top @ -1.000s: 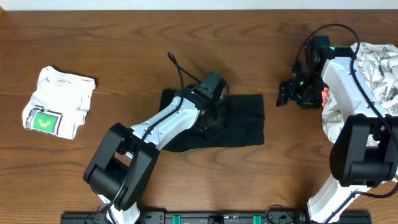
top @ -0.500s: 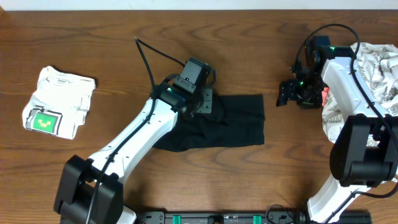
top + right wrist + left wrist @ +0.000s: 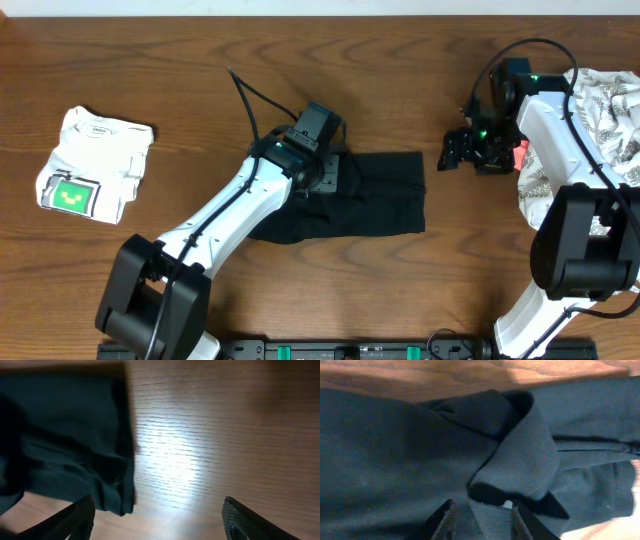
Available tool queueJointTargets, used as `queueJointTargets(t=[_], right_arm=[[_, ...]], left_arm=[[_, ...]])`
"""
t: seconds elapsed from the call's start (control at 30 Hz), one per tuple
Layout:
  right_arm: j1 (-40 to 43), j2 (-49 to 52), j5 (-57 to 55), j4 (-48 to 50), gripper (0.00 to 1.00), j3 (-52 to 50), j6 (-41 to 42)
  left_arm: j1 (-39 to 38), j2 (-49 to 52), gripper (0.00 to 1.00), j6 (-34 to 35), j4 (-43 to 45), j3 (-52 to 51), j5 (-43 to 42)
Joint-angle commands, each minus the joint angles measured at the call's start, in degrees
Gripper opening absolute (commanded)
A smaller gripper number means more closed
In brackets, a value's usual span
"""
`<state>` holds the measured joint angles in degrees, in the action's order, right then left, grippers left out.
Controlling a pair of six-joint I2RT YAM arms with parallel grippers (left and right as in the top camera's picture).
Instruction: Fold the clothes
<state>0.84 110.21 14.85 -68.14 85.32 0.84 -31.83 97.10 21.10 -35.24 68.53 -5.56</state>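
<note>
**Overhead:** crumpled black soft-fabric garment (image 3: 385, 195) lies mid-table on the brown wooden table (image 3: 200, 60), with the left gripper (image 3: 318, 175) at its left end.
**Left wrist:** fingers (image 3: 442, 521) slightly parted over a fold; grasp indeterminable.
**Right wrist:** right gripper (image 3: 160, 520) released, clear of the garment.

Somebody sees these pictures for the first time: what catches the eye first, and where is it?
The black garment, crumpled in the middle of the wooden table, with the left gripper right over its bunched left part. Next, two pale things: a folded white shirt with a green print at the far left and a patterned white cloth heap at the right edge. The right gripper is open over bare wood.
</note>
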Motion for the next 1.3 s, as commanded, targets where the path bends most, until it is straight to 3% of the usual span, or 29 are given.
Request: queueJointTargets(t=[0.0, 0.23, 0.5, 1.27], right_arm=[[0.20, -0.48, 7.17, -0.17, 0.80, -0.04, -4.57], [0.00, -0.48, 9.55, 2.38, 0.81, -3.85, -4.79], [-1.66, -0.48, 20.39, 14.84, 0.80, -14.99, -4.35], [-6.71, -0.48, 14.38, 30.21, 0.78, -28.83, 9.64]], left_arm=[[-0.11, -0.11, 0.37, -1.36, -0.66, -0.39, 3.72], [-0.76, -0.13, 0.38, -3.04, -1.16, -0.39, 3.69], [-1.36, -0.11, 0.38, -3.93, -1.40, -0.39, 3.72], [-1.36, -0.11, 0.38, -3.93, -2.14, -0.39, 3.69]])
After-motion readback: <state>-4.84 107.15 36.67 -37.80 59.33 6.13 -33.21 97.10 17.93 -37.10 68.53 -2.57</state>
